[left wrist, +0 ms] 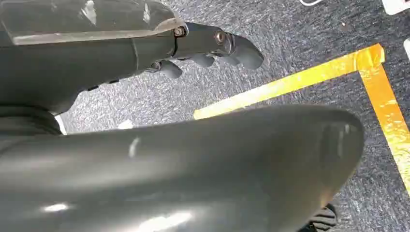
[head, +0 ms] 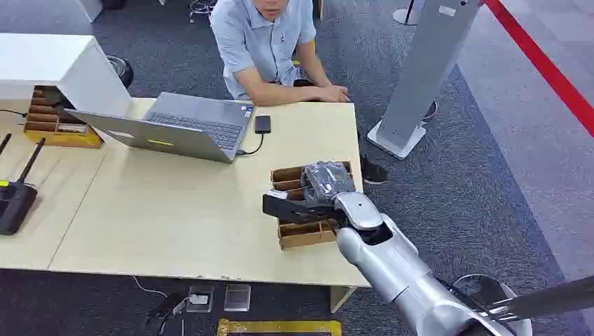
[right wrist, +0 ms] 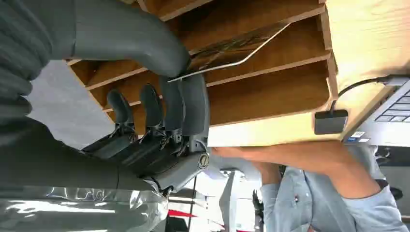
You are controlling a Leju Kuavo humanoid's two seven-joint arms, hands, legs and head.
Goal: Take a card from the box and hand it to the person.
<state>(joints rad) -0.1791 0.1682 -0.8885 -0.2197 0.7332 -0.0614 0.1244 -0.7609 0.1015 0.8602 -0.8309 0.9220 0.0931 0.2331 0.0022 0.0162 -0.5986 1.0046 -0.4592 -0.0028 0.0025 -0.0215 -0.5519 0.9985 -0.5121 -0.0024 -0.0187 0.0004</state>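
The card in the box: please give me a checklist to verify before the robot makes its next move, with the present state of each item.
1. Right hand pinches the card between thumb and fingers: ok.
2. Card lifted clear of the box: not ok, it is partly inside a compartment.
3. Box stands fully on the table: ok, near the edge.
4. Person seated across the table: ok.
5. Person's hand raised to receive: not ok, it rests on the table.
6. Left hand holds nothing, hanging over the floor: ok.
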